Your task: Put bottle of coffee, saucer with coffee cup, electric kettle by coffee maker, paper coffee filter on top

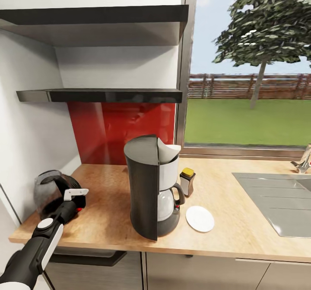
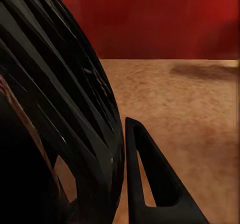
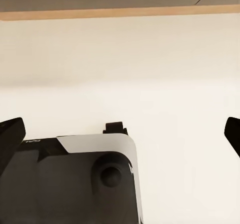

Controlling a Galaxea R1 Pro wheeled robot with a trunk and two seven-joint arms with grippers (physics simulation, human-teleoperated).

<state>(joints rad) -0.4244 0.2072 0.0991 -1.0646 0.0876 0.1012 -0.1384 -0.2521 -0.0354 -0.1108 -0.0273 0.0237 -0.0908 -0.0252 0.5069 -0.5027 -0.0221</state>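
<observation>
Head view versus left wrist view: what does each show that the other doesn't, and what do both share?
Head view alone: the coffee maker with a paper filter on top, the coffee bottle, the saucer, the sink. Left wrist view alone: a close look at one finger of the left pincer beside the ribbed black kettle. Both: kettle, wooden countertop, red backsplash.

Steel sink (image 1: 276,203), tap (image 1: 302,160), red backsplash (image 1: 121,130), tree (image 1: 263,26) outside.

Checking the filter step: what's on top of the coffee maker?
A white paper coffee filter sits in the top of the coffee maker, its edge rising above the rim. Its lower part is hidden inside the housing.
</observation>
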